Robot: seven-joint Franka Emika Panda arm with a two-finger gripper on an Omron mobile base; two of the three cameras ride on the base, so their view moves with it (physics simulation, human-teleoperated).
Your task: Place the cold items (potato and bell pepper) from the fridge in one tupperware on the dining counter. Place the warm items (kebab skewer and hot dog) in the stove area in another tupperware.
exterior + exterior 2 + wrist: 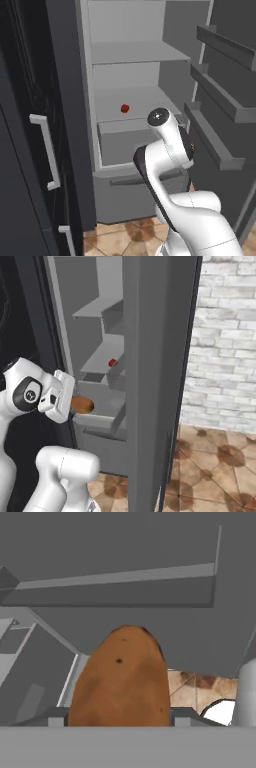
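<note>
White arm (172,165) segments rise from the lower right of the left base view, reaching toward the open fridge (145,100). On a pale middle shelf (135,102) inside sits the small red bell pepper (125,108), well apart from the arm. Below that shelf the wide drawer (122,142) stands just behind the arm's wrist. A dark cabinet (30,150) with pale handles stands to the left.

From the right base view, the arm's hand sits at the left, and the gripper (75,404) holds the orange-brown potato (82,404) in front of the fridge drawer. The bell pepper (112,362) lies on the shelf above and beyond it. A brick wall (225,341) and tiled floor (215,466) show at the right.

Looking along the hand, the potato (122,679) stands clamped between the two fingers (55,716), with grey fridge panels behind it.
</note>
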